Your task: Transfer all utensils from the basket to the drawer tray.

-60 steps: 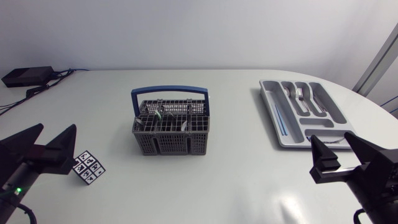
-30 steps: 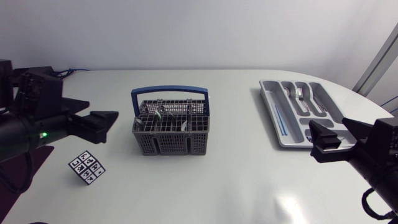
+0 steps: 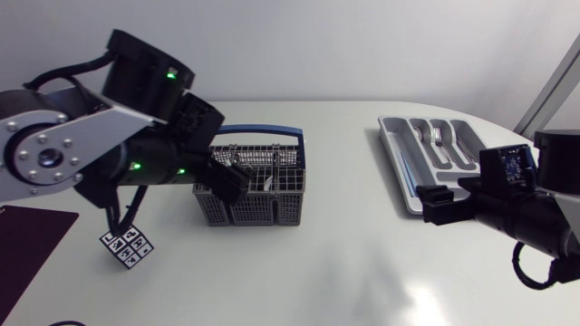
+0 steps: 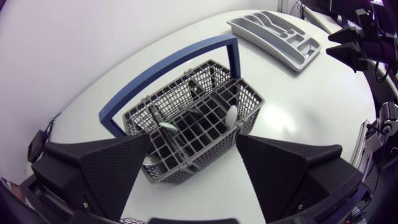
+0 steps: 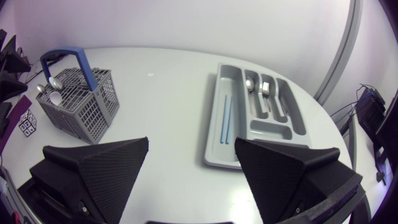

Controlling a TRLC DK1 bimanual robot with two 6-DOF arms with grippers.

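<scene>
The left arm covers the basket at nine o'clock. The right arm hides the drawer tray at six o'clock.

Our head camera looks down on the table; left wrist sits near basket, right near tray; all see both.

A white, round-edged table shows a soft glare.

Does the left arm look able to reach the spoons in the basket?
Probably yes: the left gripper hangs open close by the basket, its top uncovered, and the spoons sit on the gripper's side of the handle.
</scene>
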